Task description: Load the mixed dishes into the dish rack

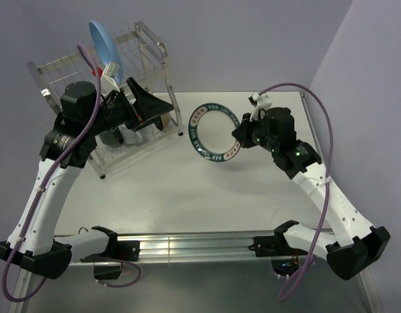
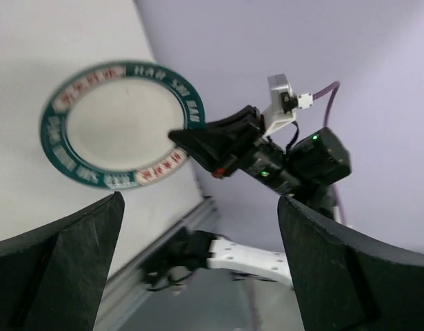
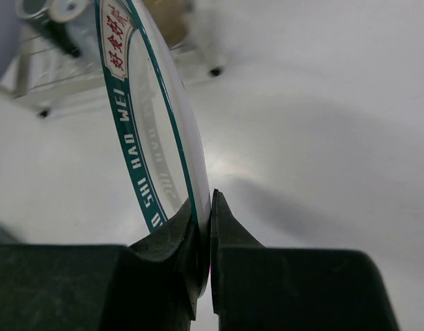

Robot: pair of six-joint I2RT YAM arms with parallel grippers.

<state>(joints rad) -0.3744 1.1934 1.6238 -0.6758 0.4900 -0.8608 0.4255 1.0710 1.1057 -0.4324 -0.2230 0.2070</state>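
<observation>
White plate (image 1: pixel 216 134) is held on edge above the table (image 1: pixel 187 195), its rim pinched tight in my right gripper (image 1: pixel 239 135), off to the right of the dish rack (image 1: pixel 57 72); my left gripper (image 1: pixel 150 109) hangs at the dish rack, jaws spread wide apart

We took this for a robotics lab bench, not a household kitchen. A white worktop (image 1: pixel 187 195) stood in a corner of plain lavender walls (image 1: pixel 252 39). Two white-and-black machines, the left arm (image 1: pixel 40 202) and the right arm (image 1: pixel 330 202), were bolted to an aluminium rail (image 1: pixel 187 246) along its near edge, with purple cables (image 1: pixel 328 137) looping off them. The domestic things we saw included a steel wire dish rack (image 1: pixel 148 52), a light-blue plate (image 1: pixel 103 40) and cups standing in it and a lettered plate (image 1: pixel 216 132).
</observation>
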